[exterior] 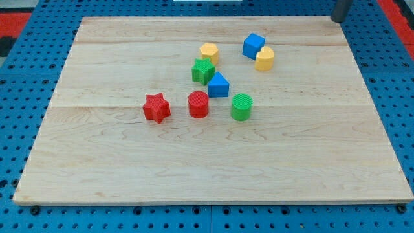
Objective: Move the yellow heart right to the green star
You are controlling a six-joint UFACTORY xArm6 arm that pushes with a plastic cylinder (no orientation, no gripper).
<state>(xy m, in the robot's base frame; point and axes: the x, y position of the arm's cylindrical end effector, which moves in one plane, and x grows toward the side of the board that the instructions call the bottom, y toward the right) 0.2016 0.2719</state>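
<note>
The yellow heart [264,58] lies in the upper middle of the wooden board [97,162], touching the blue cube [253,44] on its upper left. The green star [202,70] lies further toward the view's left, just below a yellow pentagon-like block [209,52]. A blue block with a pointed top [218,85] touches the star's lower right. My tip [336,19] shows at the view's top right, at the board's far edge, well up and right of the yellow heart and touching no block.
A red star [156,107], a red cylinder [198,104] and a green cylinder [241,107] stand in a row below the cluster. A blue pegboard [19,116] surrounds the board.
</note>
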